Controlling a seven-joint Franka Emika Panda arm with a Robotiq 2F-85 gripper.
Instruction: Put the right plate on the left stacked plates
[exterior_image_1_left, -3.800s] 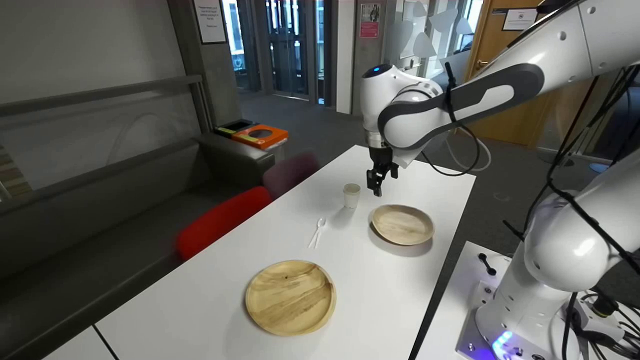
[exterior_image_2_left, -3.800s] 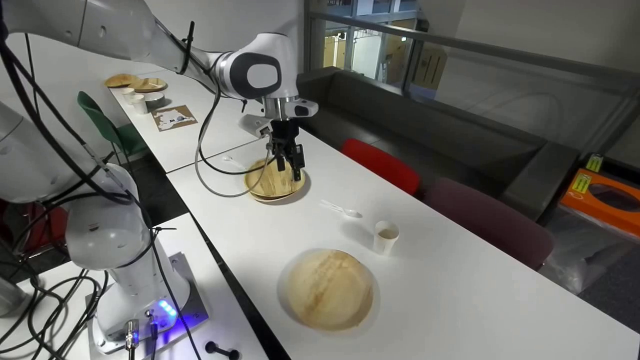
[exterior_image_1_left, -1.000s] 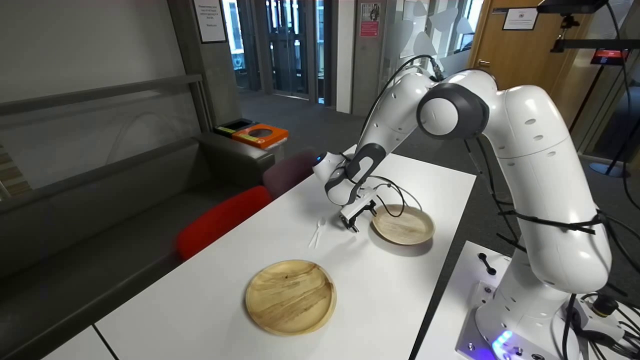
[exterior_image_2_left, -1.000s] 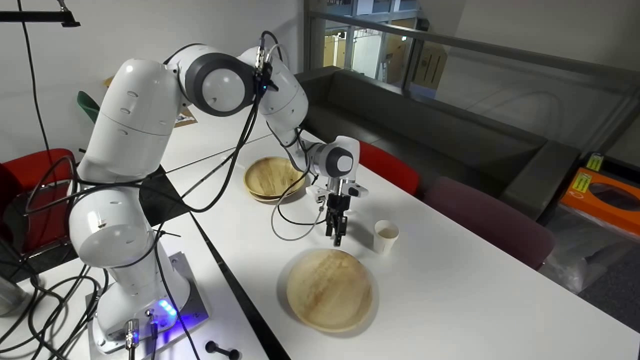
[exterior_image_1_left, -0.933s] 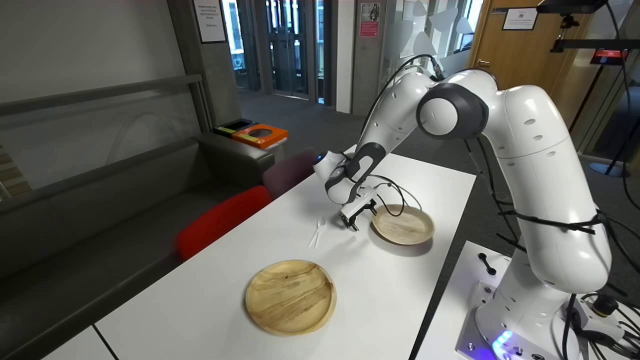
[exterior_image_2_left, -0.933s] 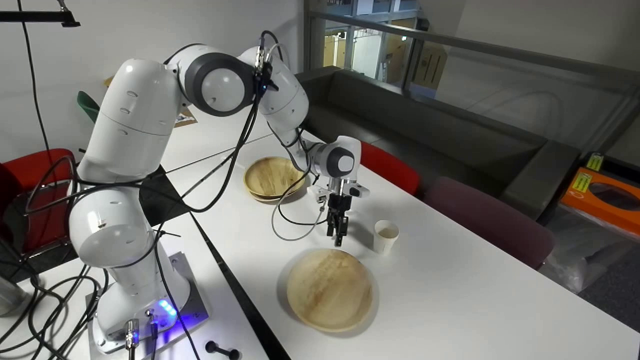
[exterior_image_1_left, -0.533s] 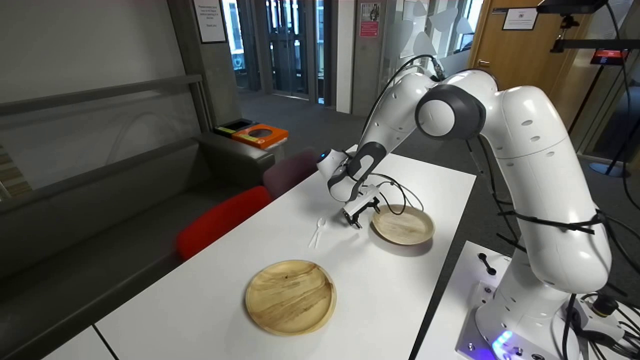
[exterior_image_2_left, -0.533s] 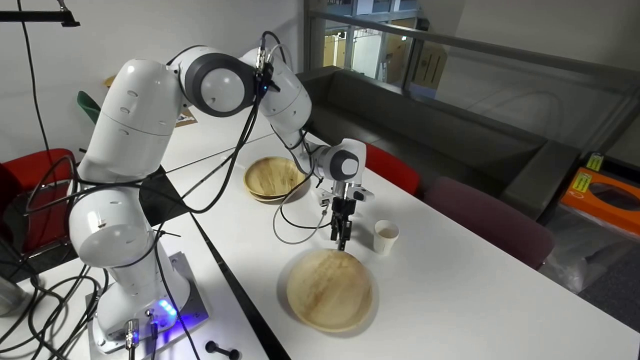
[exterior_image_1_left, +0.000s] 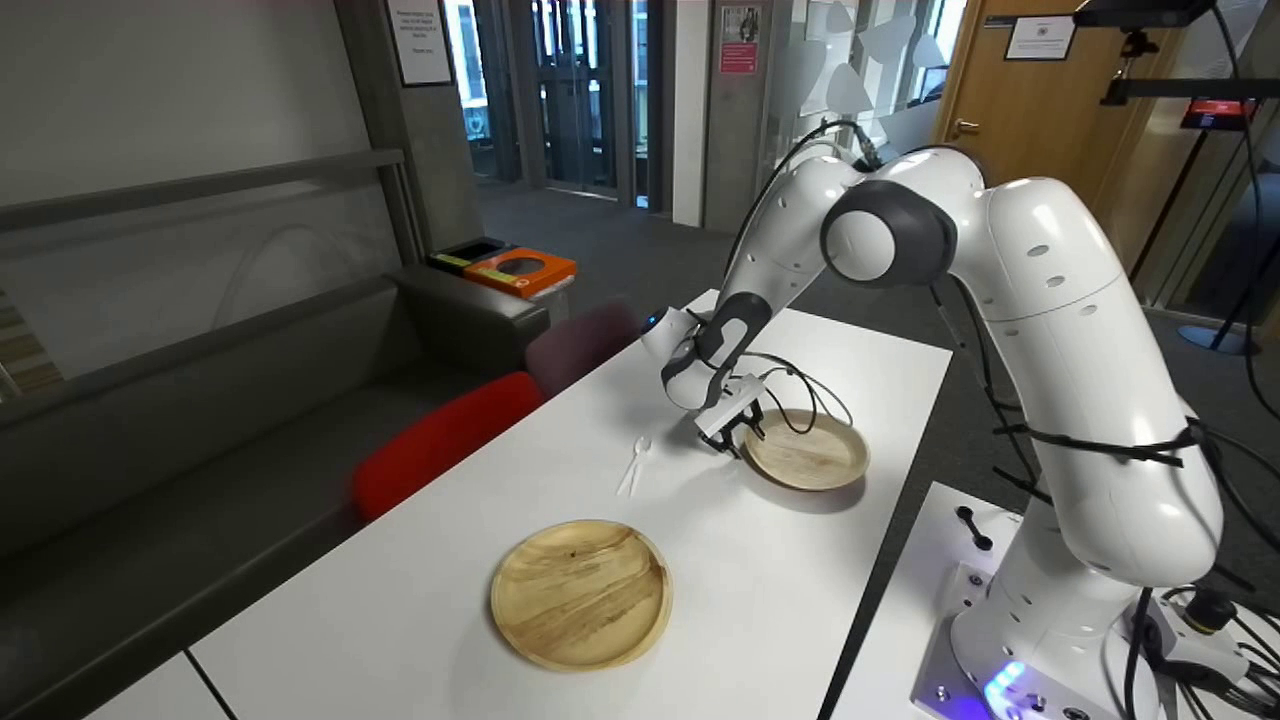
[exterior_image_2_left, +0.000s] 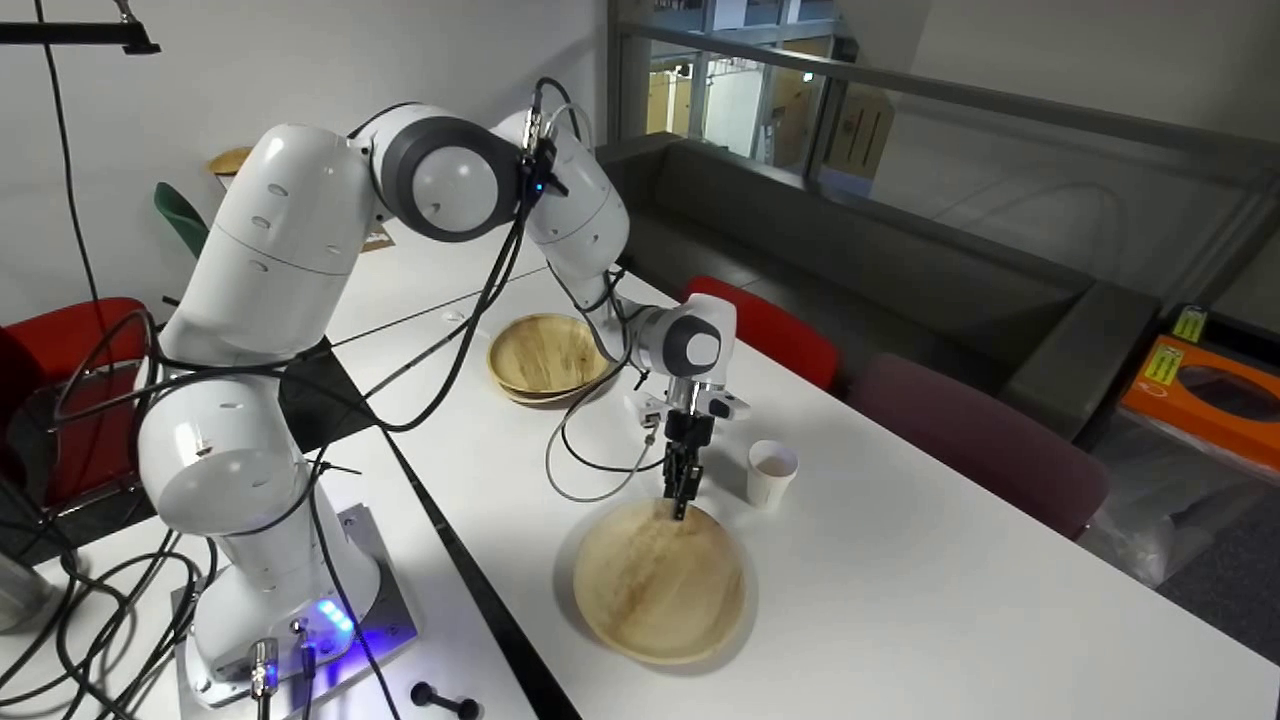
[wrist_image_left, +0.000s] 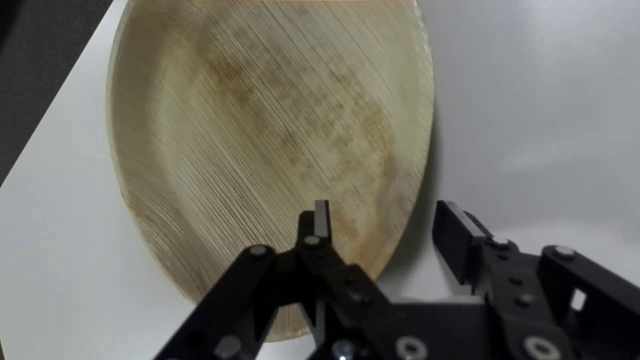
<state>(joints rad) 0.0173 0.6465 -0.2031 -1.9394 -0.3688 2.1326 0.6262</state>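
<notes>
In the wrist view we see the gripper (wrist_image_left: 383, 215) with its two fingers spread apart, astride the rim of the right plate (wrist_image_left: 240, 125). One finger reaches over the plate's brown-streaked inner face; the other stands outside the rim, above the white table (wrist_image_left: 525, 150). The rim runs unclamped through the gap, and we cannot tell whether either finger touches the wood. In both exterior views we find the right plate resting on the table, just beside and below the fingertips.

The left stacked plates (exterior_image_1_left: 582, 595) lie well apart from the gripper, on the side away from the right plate; in an exterior view we make out a second edge under the top one. We also see, in an exterior view, a white cup (exterior_image_2_left: 772, 475) upright near the gripper, on the side facing the purple chair (exterior_image_2_left: 975, 440). In an exterior view a white spoon (exterior_image_1_left: 642, 446) lies between the gripper and the red chair (exterior_image_1_left: 450, 445). Beyond the chairs from the gripper, we have a dark gray sofa (exterior_image_2_left: 880, 240).
</notes>
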